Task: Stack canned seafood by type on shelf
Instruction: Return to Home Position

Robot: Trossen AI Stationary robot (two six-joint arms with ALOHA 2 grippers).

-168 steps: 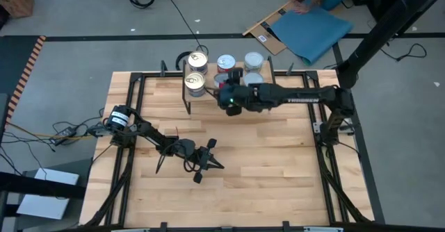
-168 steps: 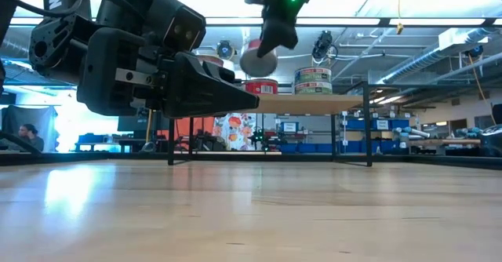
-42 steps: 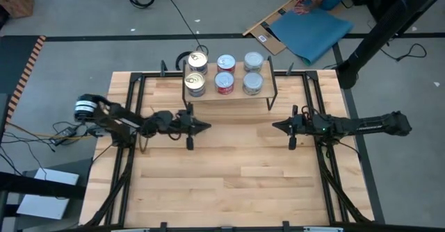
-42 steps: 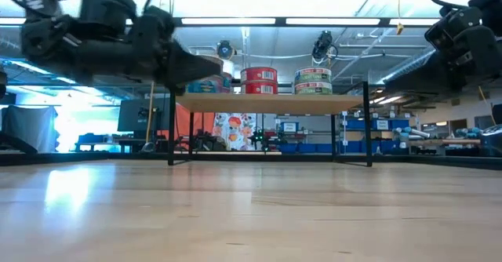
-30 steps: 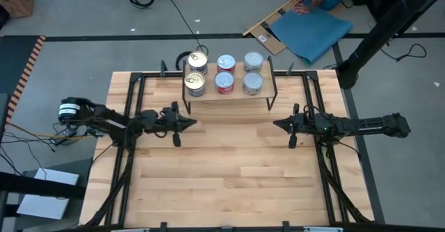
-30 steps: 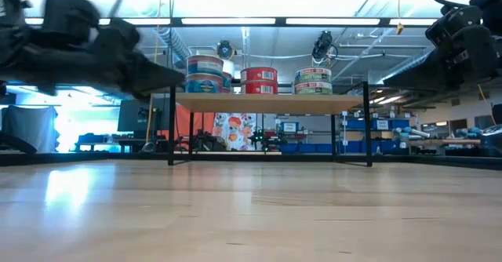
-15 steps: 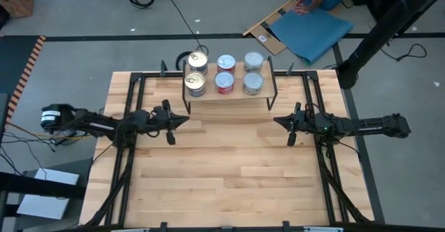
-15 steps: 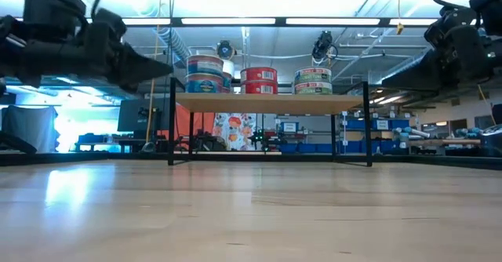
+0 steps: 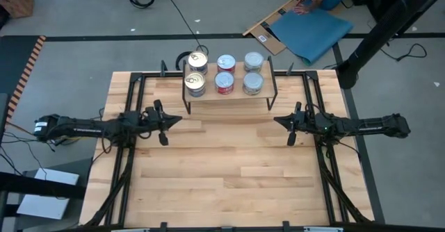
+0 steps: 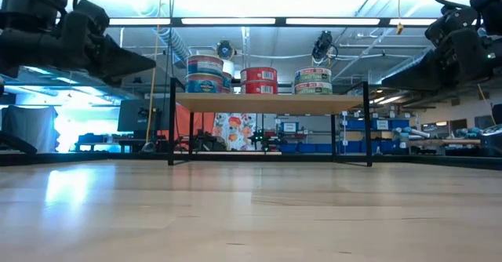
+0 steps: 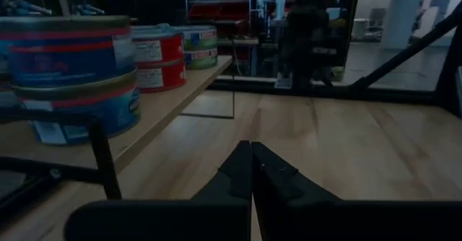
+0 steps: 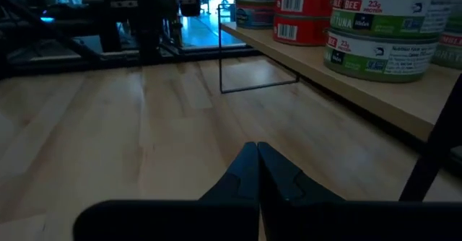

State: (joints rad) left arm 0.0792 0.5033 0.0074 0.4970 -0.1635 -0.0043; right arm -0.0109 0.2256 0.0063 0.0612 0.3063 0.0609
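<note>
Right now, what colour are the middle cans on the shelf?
Red. The middle cans show best in the low view.

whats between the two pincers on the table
Only bare tabletop lies between the left pincer and right pincer, in the high view; the shelf stands just beyond that stretch.

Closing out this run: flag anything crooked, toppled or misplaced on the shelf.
Nothing stands out. The blue-labelled stack, red stack and green stack stand upright on the shelf; left gripper and right gripper are shut, clear of it.
</note>
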